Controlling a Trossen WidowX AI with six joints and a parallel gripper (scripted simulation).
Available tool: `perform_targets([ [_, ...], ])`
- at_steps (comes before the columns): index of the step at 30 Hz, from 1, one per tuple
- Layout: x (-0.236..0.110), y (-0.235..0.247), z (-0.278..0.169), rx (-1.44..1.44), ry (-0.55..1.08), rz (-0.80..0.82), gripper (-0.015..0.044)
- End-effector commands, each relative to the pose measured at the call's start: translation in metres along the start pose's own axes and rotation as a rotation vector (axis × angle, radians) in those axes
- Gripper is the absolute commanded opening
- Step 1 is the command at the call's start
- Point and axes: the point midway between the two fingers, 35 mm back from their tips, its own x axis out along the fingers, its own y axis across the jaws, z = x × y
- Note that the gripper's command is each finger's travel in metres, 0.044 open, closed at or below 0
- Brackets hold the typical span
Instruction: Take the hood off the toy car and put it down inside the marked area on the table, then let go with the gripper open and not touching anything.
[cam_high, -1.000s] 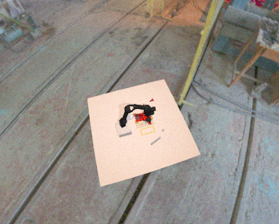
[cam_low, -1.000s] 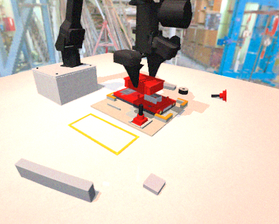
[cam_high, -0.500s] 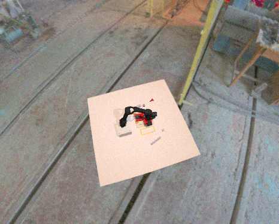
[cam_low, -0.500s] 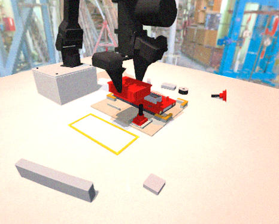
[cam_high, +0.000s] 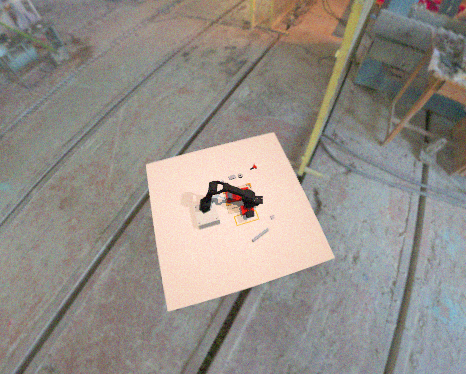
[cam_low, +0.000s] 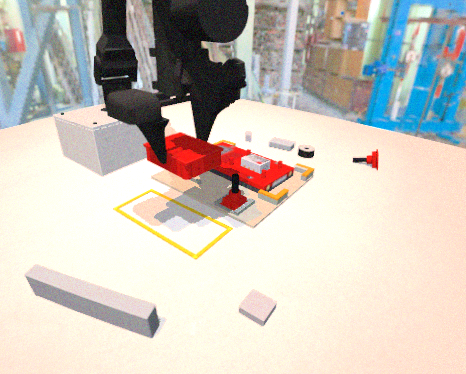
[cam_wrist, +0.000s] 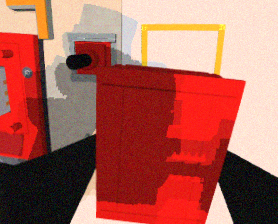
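The hood (cam_low: 192, 159) (cam_wrist: 135, 145), a red boxy piece, is held in the air by my gripper (cam_low: 183, 150) (cam_wrist: 158, 147), with one black finger on each side. It is clear of the toy car (cam_low: 275, 175) (cam_wrist: 25, 52), whose red body shows a grey block uncovered on top. The marked area (cam_low: 155, 233) (cam_wrist: 182, 27) (cam_high: 247, 222) is a yellow rectangle outline on the table. The hood hangs above and behind it in the exterior view, and shadows fall inside the outline. The hood's underside is hidden.
A red piece with an upright black pin (cam_low: 233, 200) (cam_wrist: 95, 57) stands on the board (cam_low: 250, 221) beside the car. A long grey bar (cam_low: 95, 302), a small grey block (cam_low: 257, 306), a black wheel (cam_low: 306, 151) and a red-and-black piece (cam_low: 374, 160) lie around. A grey box (cam_low: 102, 150) stands left.
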Motion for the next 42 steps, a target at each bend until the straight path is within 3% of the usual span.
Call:
perform_targets([
  [1, -0.001, -0.015, -0.005, -0.001, 0.001, -0.005, 0.0],
  [42, 0.021, -0.029, -0.008, 0.001, 0.001, -0.006, 0.0],
])
